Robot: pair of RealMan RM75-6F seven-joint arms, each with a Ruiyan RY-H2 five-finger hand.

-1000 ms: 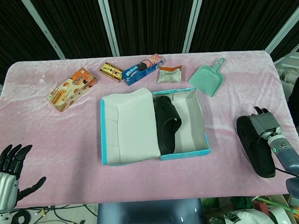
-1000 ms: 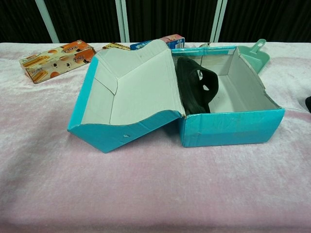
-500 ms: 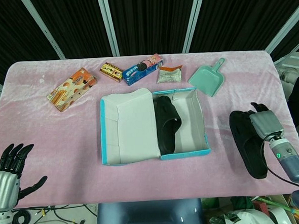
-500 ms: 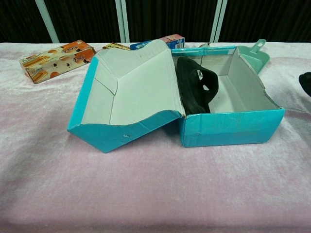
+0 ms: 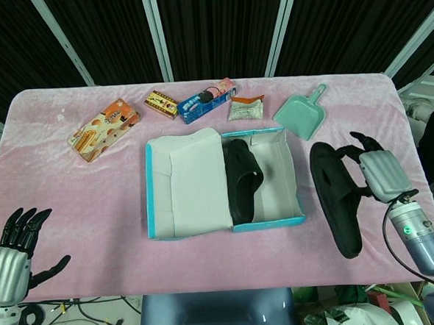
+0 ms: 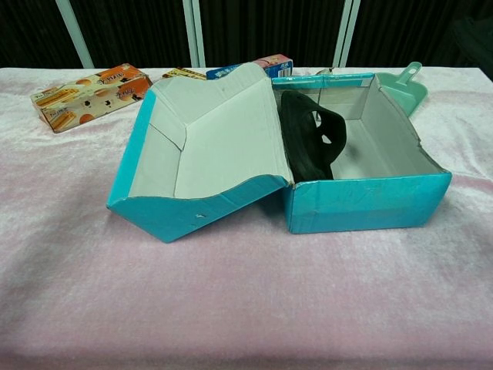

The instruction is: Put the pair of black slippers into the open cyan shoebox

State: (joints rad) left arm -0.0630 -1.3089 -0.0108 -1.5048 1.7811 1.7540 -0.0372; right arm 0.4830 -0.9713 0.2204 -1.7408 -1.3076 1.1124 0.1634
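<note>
your right hand [image 5: 376, 173] grips a black slipper [image 5: 335, 198] just right of the shoebox [image 5: 265, 180], long axis running near to far alongside it. the other slipper [image 5: 243, 177] lies inside. your left hand [image 5: 16, 248] is spread, holding nothing.

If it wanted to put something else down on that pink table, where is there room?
The front strip of the pink table, between the cyan shoebox and the near edge, is bare. So is the left stretch between the biscuit box and the left hand. The back row of snack packs and the green dustpan is crowded, and the right hand holds a slipper right of the shoebox.
</note>
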